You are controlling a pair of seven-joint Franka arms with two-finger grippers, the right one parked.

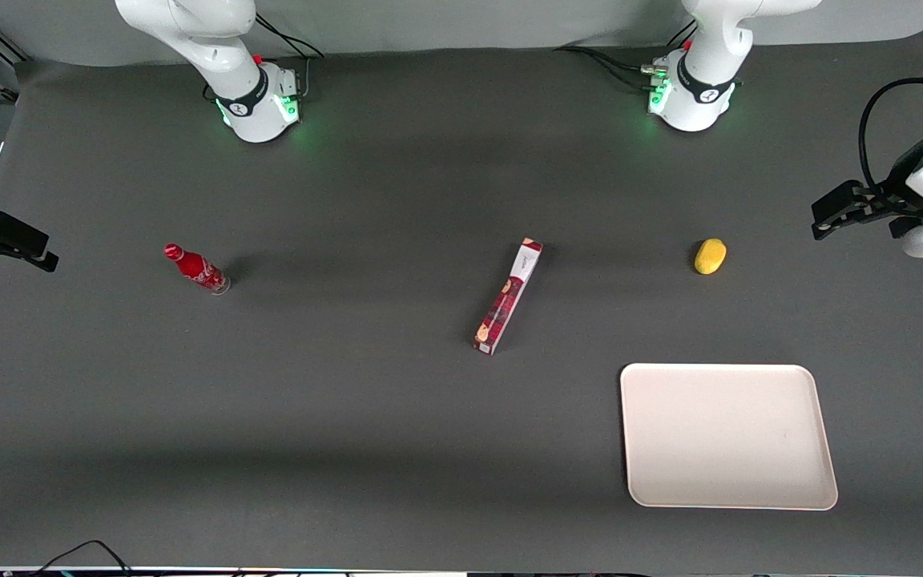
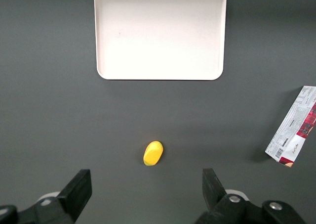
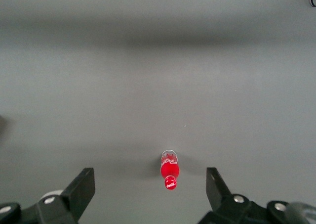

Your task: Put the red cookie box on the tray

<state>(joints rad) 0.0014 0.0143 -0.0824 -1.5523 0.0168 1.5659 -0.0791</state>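
The pincer hangs above the dark tabletop at the working arm's end, well apart from every object. Its two black fingers stand wide apart, and nothing is held between them. In the front view the pincer shows at the picture's edge, raised clear of the surface.

The red cookie box lies flat on the tabletop near its middle, set at a slant, its white label end pointing toward the arm bases. In the left wrist view the red cookie box shows its printed white panel and a strip of red plaid. It touches nothing.

The tray lies flat on the tabletop, nearer to the front camera than the box and toward the working arm's end. The tray carries nothing.

A small yellow object rests on the tabletop between the box and the pincer, apart from both. A small red bottle stands toward the parked arm's end, well apart from the box.
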